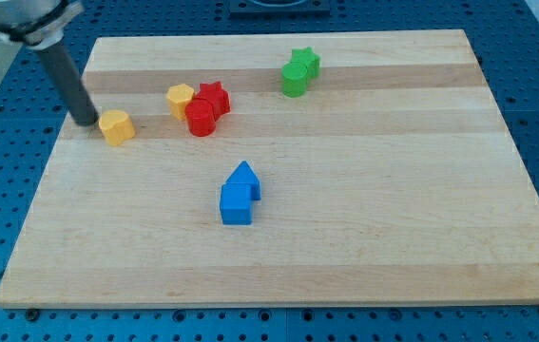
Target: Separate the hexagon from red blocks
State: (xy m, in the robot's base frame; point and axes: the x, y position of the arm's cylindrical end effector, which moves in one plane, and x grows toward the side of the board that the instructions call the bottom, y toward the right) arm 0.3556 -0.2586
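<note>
A yellow hexagon block [181, 98] sits at the view's upper left, touching a red star block [214, 96] on its right. A red round block [201, 120] sits just below the star and touches the hexagon's lower right. My tip [88, 121] rests on the board at the left, just left of a second yellow block [117, 125], heart-like in shape. That block lies apart from the hexagon, to its lower left.
Two green blocks, a star [306, 62] and a rounder one [294, 79], touch each other at the top right of centre. Two blue blocks [240, 194] touch near the board's middle. The wooden board [393, 209] lies on a blue perforated table.
</note>
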